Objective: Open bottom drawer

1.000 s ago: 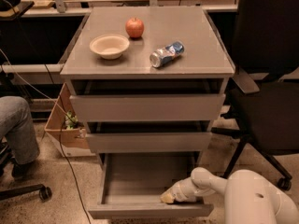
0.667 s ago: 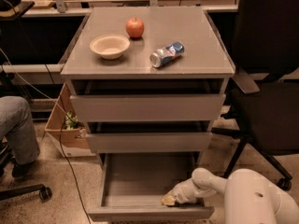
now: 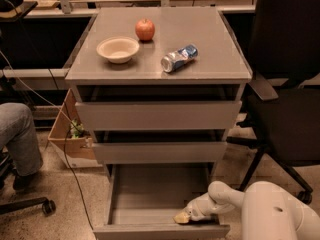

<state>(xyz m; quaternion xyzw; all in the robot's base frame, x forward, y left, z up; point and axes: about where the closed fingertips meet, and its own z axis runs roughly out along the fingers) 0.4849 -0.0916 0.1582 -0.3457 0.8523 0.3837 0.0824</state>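
Gripper (image 3: 183, 216) sits at five o'clock in the view, low inside the bottom drawer (image 3: 150, 194), just behind the right end of its front panel; whether it is clenched or released I cannot tell. At six o'clock, under the two wider fronts (image 3: 158, 115), the drawer stands pulled well out, so the task looks essentially done. It is plain grey and handle-less, its shallow tray exposed.

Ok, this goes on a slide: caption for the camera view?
Gripper at the front edge of the open bottom drawer; apple, bowl and can on the cabinet.
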